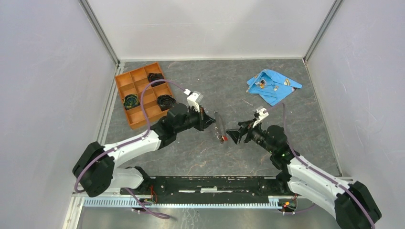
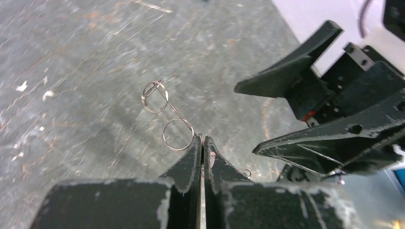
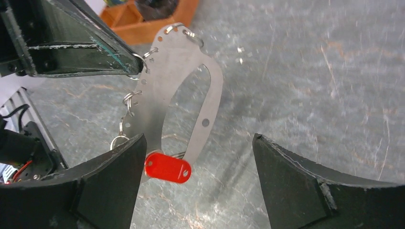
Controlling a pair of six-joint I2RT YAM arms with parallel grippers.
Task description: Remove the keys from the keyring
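With my left tool clenched on the thin silvery metal keyring, my released right tool faces the tiny red-headed key at seven o'clock, likely pinching next.

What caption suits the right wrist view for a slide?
Open right gripper faces a flat silvery metal plate with wire rings and a red-headed key, pinched by the left gripper.
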